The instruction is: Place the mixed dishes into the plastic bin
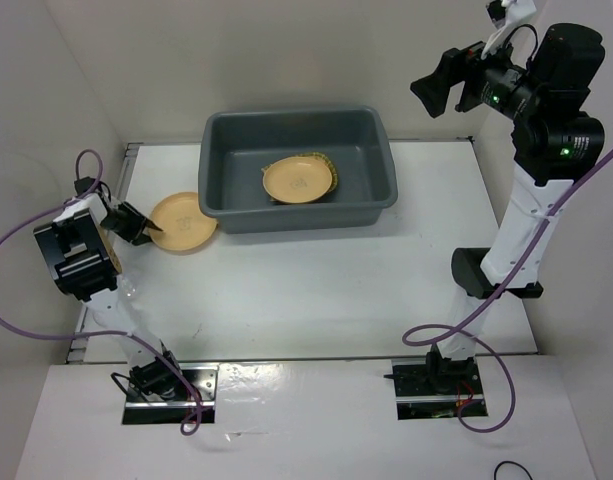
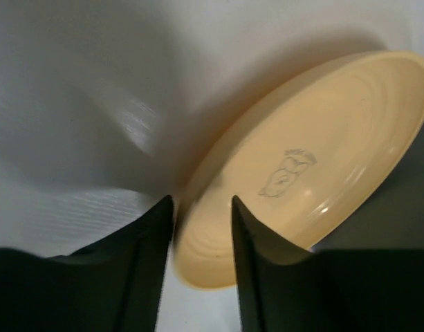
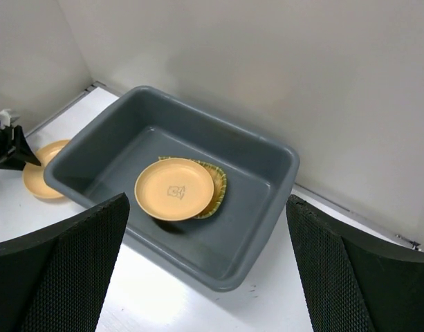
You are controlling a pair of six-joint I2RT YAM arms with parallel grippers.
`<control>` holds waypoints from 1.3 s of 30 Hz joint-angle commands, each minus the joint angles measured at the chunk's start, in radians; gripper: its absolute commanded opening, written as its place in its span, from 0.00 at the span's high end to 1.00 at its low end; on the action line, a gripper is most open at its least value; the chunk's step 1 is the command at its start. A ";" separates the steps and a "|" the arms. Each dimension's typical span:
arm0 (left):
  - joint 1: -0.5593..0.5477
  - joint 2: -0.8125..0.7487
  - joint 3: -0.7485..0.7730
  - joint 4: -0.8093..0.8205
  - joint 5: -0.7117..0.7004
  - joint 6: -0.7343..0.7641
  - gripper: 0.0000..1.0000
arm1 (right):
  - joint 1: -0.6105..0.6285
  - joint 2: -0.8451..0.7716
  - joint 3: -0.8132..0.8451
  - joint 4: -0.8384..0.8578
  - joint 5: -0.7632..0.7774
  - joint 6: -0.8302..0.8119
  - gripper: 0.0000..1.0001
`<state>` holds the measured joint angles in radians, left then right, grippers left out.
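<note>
A pale-orange plate (image 1: 186, 222) lies on the white table, its right edge against the dark grey plastic bin (image 1: 296, 215). My left gripper (image 1: 151, 228) is at its left rim. In the left wrist view the plate (image 2: 301, 173) has its near rim between the narrowly spaced fingers of the gripper (image 2: 203, 207), one outside and one inside. A second plate (image 1: 297, 180) rests in the bin on the yellow bamboo tray (image 1: 328, 163). My right gripper (image 1: 433, 90) is open and empty, raised high at the back right. Its view shows the gripper (image 3: 207, 199), bin (image 3: 267, 149), plate (image 3: 173, 188) and tray (image 3: 219, 181). A clear cup shows beside my left arm.
White walls close the table at the back and both sides. The bin stands at the back centre. The right arm's base and cable stand at the front right (image 1: 486, 270). The left arm (image 1: 76, 250) is by the left wall.
</note>
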<state>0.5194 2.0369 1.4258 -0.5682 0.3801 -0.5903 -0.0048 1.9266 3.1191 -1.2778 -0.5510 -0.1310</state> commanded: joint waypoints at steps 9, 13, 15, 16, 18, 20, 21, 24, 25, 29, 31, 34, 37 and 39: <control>0.005 0.054 0.009 0.047 0.131 0.050 1.00 | -0.050 -0.035 -0.030 -0.018 0.057 0.045 0.02; 0.005 -0.019 0.018 0.047 0.067 -0.015 1.00 | -0.050 -0.035 -0.030 -0.018 0.066 0.045 0.02; 0.005 -0.067 0.018 0.047 0.005 -0.063 1.00 | -0.050 -0.035 -0.020 -0.018 0.076 0.045 0.02; 0.005 -0.114 0.047 0.036 -0.033 -0.092 1.00 | -0.050 -0.035 -0.020 -0.018 0.076 0.045 0.02; 0.005 -0.164 0.067 0.050 -0.104 -0.172 1.00 | -0.050 -0.035 -0.020 -0.018 0.094 0.045 0.02; 0.005 -0.234 0.090 0.089 -0.116 -0.267 1.00 | -0.050 -0.035 -0.030 -0.018 0.094 0.045 0.02; 0.005 -0.248 0.111 0.090 -0.116 -0.291 1.00 | -0.050 -0.035 -0.030 -0.018 0.094 0.045 0.02; -0.004 -0.248 0.220 0.059 -0.067 -0.367 1.00 | -0.050 -0.035 -0.039 -0.018 0.094 0.045 0.02; -0.018 -0.248 0.232 0.059 -0.058 -0.390 1.00 | -0.050 -0.044 -0.039 -0.018 0.094 0.045 0.02; -0.083 -0.248 0.295 0.166 0.014 -0.492 1.00 | -0.050 -0.054 -0.050 -0.018 0.103 0.036 0.02; -0.125 -0.219 0.330 0.221 0.080 -0.522 1.00 | -0.050 -0.063 -0.050 -0.018 0.112 0.036 0.02; -0.234 -0.099 0.574 0.112 0.080 -0.458 1.00 | -0.050 -0.072 -0.050 -0.018 0.112 0.036 0.02; -0.347 0.087 0.931 -0.081 0.102 -0.369 1.00 | -0.050 -0.081 -0.059 -0.018 0.112 0.036 0.02; -0.430 0.245 1.235 -0.238 0.102 -0.329 1.00 | -0.050 -0.081 -0.059 -0.018 0.112 0.036 0.02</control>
<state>0.1768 2.1441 2.3699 -0.5842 0.4149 -0.9943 -0.0486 1.8790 3.0673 -1.2953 -0.4473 -0.0978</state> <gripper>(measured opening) 0.025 0.980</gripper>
